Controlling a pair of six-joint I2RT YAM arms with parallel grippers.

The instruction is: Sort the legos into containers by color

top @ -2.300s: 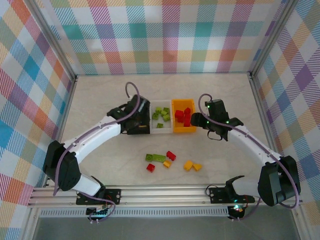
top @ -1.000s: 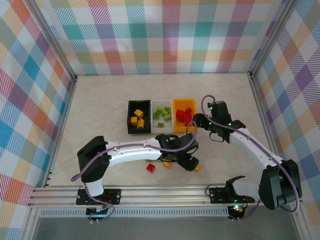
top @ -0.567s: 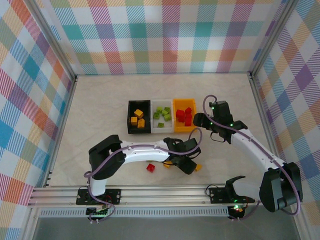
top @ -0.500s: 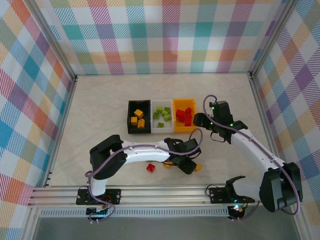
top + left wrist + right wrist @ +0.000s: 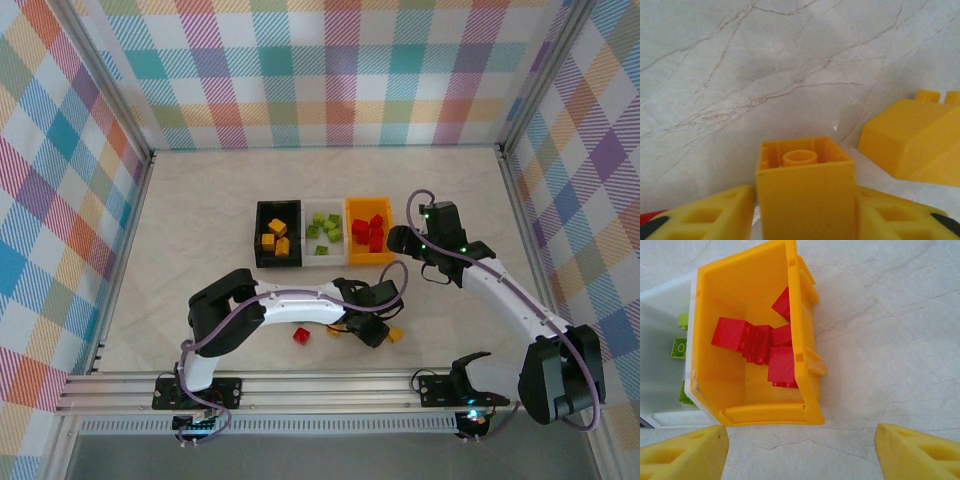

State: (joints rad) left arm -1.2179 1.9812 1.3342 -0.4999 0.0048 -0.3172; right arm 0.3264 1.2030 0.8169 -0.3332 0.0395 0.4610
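Left gripper (image 5: 805, 216) apparently clamped on yellow brick (image 5: 805, 187), elbow (image 5: 222, 300) swung rightward, right gripper (image 5: 800, 442) spread, unmoved.

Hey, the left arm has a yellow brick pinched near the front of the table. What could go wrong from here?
Two risks. The left pincer holds the yellow brick with much of it sticking out past the fingertips, so it might slip or twist on the way to the black bin. A second yellow brick lies close beside it and could be knocked away as the pincer lifts.
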